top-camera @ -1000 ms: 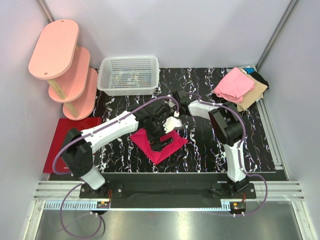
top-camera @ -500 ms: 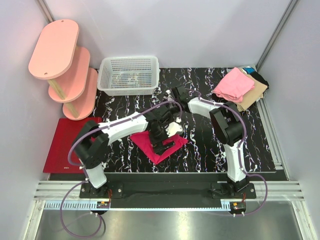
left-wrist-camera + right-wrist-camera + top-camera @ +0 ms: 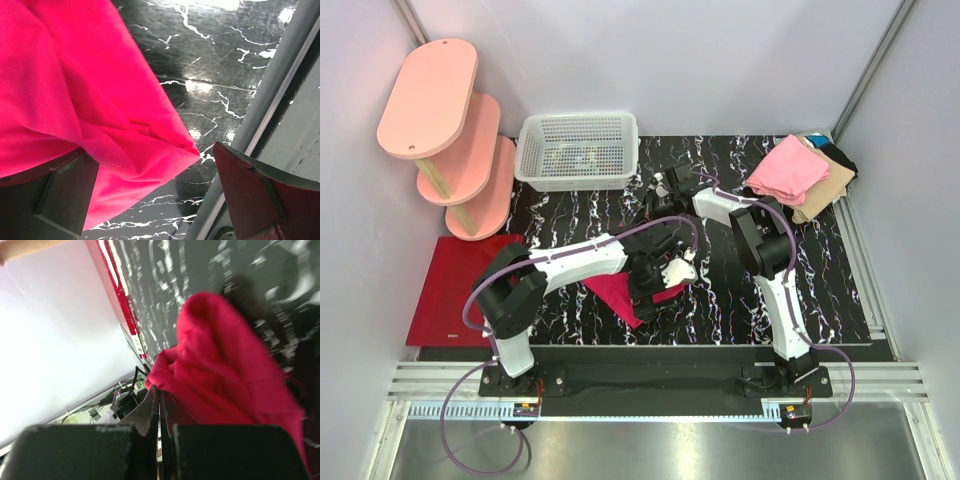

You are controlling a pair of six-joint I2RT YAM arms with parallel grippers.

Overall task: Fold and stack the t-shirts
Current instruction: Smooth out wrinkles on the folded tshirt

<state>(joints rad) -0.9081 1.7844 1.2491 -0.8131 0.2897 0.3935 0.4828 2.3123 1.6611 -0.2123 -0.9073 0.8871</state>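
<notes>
**Desk:** What do we say of the left gripper (image 3: 150, 152)?

**Photo:** We see its jaws spread as wide as they go, gripping nothing. The bright magenta-red cloth t-shirt (image 3: 75, 80) lies crumpled in the gap between them, on the black, white-veined marble-look tabletop (image 3: 215, 60). One fold rests against a dark grey finger (image 3: 65, 195). A pointed corner of cloth reaches toward the opposite finger and stops short of it.

**Desk:** And the right gripper (image 3: 159, 396)?

**Photo:** We see its two black fingers (image 3: 147, 415) pressed flat together, no gap. In its own wrist view the magenta-red shirt bunches just past the tips, and there we cannot tell whether any cloth is nipped. From overhead we see a bit of the shirt right at those tips, while the rest lies beyond them under the left gripper. So we call the right jaws closed on a corner of the shirt.

**Desk:** The other shirts?

**Photo:** We place the folded light pink t-shirt (image 3: 786, 168) on top of the folded tan t-shirt (image 3: 825, 192), with a black folded shirt (image 3: 838, 157) behind, mostly hidden. That pile sits well clear of both pairs of jaws, behind the right gripper's fingers. The white plastic mesh basket (image 3: 578, 150) stands near the right gripper's tips, and we cannot tell whether they touch it.
</notes>
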